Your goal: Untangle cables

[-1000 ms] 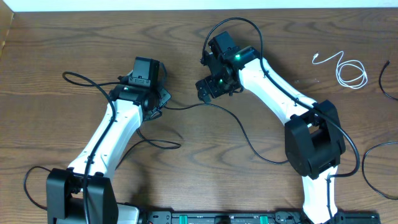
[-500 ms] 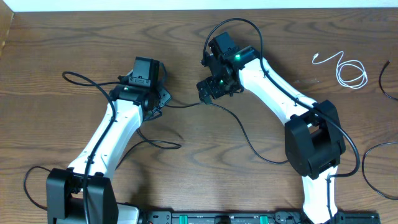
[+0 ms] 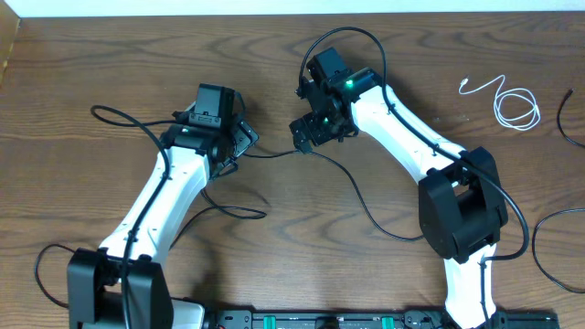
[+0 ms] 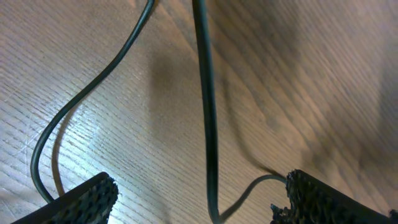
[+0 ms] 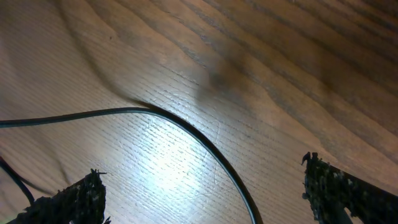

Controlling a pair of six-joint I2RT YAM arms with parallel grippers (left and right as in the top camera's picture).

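The left gripper (image 3: pixel 239 149) has let go of the black cable (image 3: pixel 352 187), so the step in hand is a release between pulls. In the left wrist view its jaws stand apart with the cable running loose between them above the table (image 3: pixel 302 274), gripped by nothing. The right gripper (image 3: pixel 306 137) sits just to the right of it, jaws wide. The same cable passes under them without being held.

From the two grippers this cable trails right and toward the near edge in a long curve. The same black cable (image 3: pixel 233 212) loops near the left arm, more black cables (image 3: pixel 548 256) lie at the right edge, and the white cable (image 3: pixel 512 105) rests coiled at the far right, well apart from the rest.

The next move probably calls for lifting a gripper clear and picking a fresh section to draw away from the loop near the left arm.

Against a second ago, the left jaws were shut and have since spread. The right jaws have stayed wide, and neither arm nor the cables have visibly shifted.
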